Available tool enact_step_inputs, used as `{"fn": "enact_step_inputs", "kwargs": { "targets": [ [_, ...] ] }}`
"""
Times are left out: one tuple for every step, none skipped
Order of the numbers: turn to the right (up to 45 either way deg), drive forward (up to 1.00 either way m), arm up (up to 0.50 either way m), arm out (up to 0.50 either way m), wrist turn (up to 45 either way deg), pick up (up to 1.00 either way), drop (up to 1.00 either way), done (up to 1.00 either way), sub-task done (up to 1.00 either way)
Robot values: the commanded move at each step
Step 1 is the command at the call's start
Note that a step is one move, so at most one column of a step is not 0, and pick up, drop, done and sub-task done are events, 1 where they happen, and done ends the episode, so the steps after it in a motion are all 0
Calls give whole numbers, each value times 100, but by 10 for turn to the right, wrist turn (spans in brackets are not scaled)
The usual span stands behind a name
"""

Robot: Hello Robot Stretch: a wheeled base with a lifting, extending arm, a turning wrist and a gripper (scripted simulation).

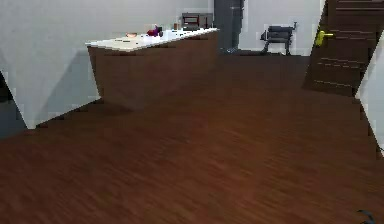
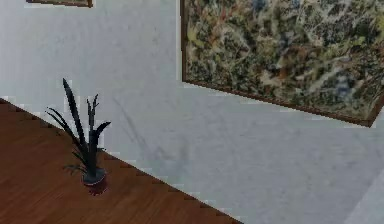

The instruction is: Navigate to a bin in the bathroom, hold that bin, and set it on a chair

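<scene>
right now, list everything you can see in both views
counter: 1, white top, brown sides, forward view's upper left
small items: a few, one red, the rest pale, on the counter
chair: 1, dark, far end of the room, right of the middle
door: 1, dark brown, yellow handle, forward view's right
floor: dark wood, both views
plant: 1, dark leaves, reddish pot, on the floor by the wall, arm side view's left
wall: white, arm side view
painting: 1, mottled, brown frame, on that wall, upper right
small frame: 1, brown, top left edge
</scene>
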Motion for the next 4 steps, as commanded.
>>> {"fn": "enact_step_inputs", "kwargs": {
  "targets": [
    [300, 0, 0, 0, 0, 0, 0, 0, 0],
    [0, 30, 0, 0, 0, 0, 0, 0, 0],
    [-240, 0, 0, 0, 0, 0, 0, 0, 0],
    [0, 30, 0, 0, 0, 0, 0, 0, 0]
  ]
}}
